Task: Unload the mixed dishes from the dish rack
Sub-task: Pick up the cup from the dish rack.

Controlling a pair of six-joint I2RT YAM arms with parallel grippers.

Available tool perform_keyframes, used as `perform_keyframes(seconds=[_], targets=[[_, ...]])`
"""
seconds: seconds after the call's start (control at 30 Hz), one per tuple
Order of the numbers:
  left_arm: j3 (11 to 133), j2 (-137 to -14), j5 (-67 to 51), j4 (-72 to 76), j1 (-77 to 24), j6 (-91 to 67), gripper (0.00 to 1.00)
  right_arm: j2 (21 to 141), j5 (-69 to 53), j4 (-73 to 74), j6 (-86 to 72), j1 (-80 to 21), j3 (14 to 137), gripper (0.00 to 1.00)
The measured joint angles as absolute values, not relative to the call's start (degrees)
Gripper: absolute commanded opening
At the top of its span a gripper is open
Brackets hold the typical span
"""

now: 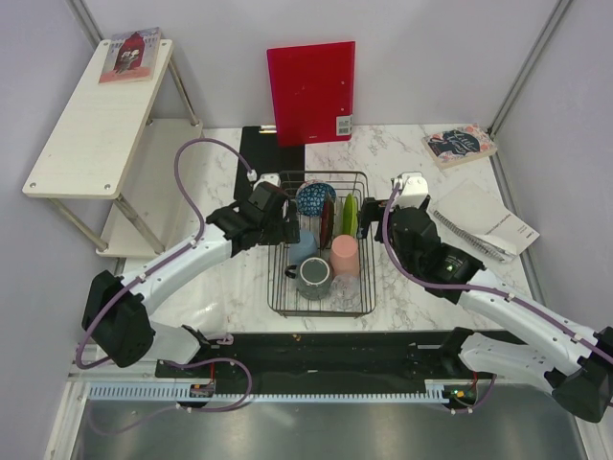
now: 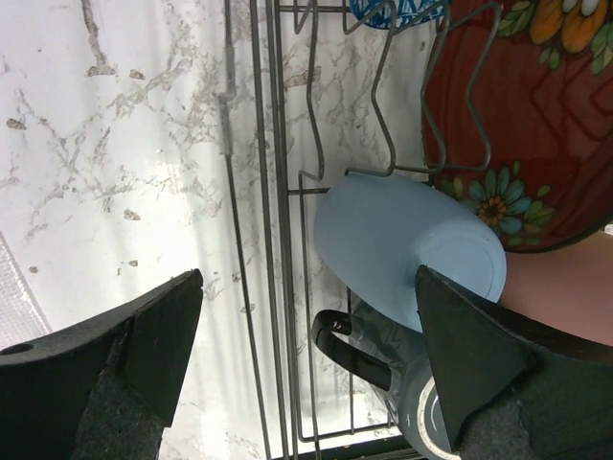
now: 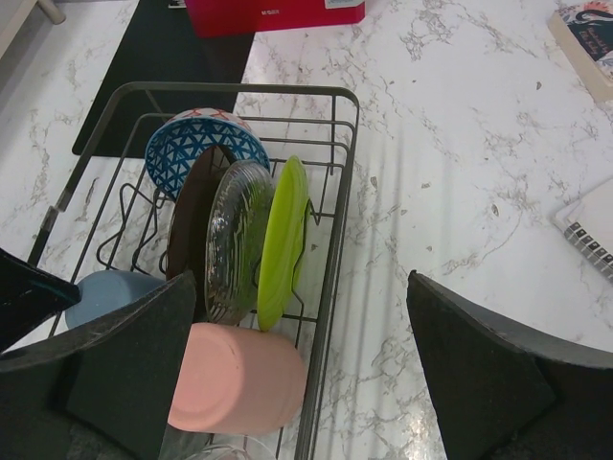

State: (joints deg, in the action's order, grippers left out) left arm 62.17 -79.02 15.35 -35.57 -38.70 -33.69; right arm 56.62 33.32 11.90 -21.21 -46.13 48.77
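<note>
We've got both claws spread wide and holding nothing: the left claw (image 2: 306,374) straddles the left wall of the dish rack (image 1: 321,313), right by the light blue cup (image 2: 402,249) and dark grey mug (image 1: 313,276). The right claw (image 3: 306,374) hangs over the rack's right edge beside the pink cup (image 3: 239,379). The rack sits mid-desk (image 1: 402,163) with the blue patterned bowl (image 3: 206,144) at the far end, and the dark red plate (image 2: 536,125), clear glass plate (image 3: 235,240) and lime-green dish (image 3: 283,240) stand on edge side by side.

Two arms, paired: left arm (image 1: 182,264) stretched forward and angled inward, left gripper (image 2: 306,383) at its tip with jaws spread wide, gripping nothing; right arm (image 1: 508,307) mirrored, elbow bent, right gripper (image 3: 297,374) likewise spread wide, gripping nothing.
</note>
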Motion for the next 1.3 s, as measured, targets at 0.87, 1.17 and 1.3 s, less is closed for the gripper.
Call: perform_keyframes(seconds=[0.87,1.17,1.3], targets=[[66.0,-84.1,18.4,-32.0,-46.8,-27.0,0.99,58.9,33.9,12.6,-21.2,-46.1,48.1,0.98],[66.0,-83.4,18.6,-31.1,-46.8,-26.9,0.99,59.0,33.9,12.6,-21.2,-46.2,48.1,0.98],[66.0,-80.8,19.6,-31.1,-46.8,-26.9,0.99,59.0,33.9,12.6,-21.2,-46.1,48.1,0.98]])
